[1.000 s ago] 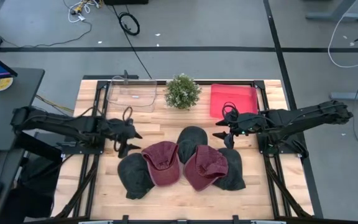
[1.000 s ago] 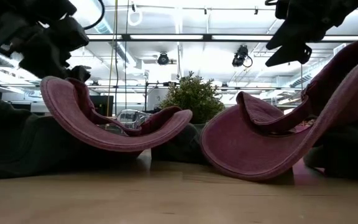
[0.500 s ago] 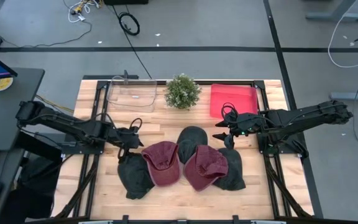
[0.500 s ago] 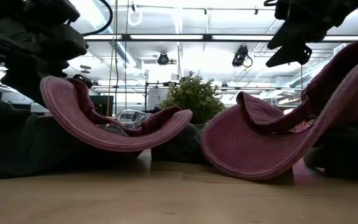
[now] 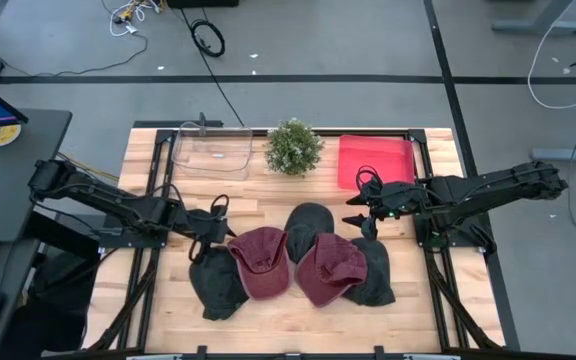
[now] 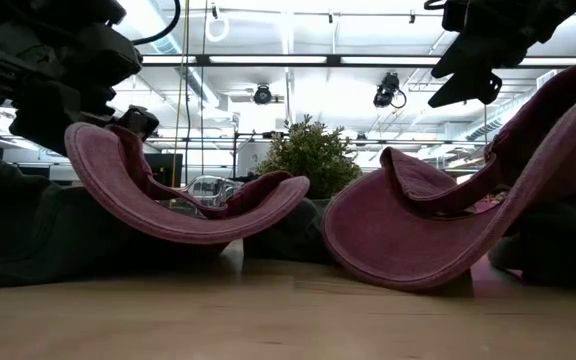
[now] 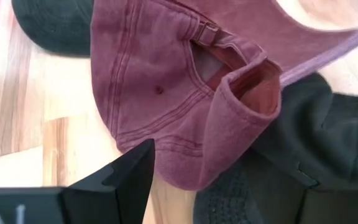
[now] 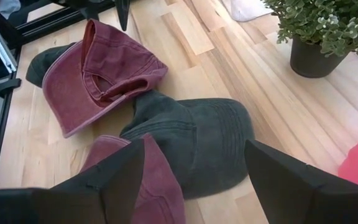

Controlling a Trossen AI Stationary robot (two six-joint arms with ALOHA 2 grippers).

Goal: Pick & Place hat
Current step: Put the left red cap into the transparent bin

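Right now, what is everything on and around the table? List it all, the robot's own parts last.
maroon caps: two, side by side near the table's front.
dark caps: three, among the maroon ones.
potted plant: one, green, back centre.
clear bin: one, back left.
red bin: one, back right.
table: one, light wood.
left gripper: jaws open, at the left maroon cap.
right gripper: jaws open, above the caps.

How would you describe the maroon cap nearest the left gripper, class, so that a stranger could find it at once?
Start at the small potted green plant at the wooden table's far edge, then look at the cluster of caps in front of it. The maroon cloth cap lies left of centre, by the open left gripper. Unlike the other maroon cap, it overlaps the leftmost dark grey cap.
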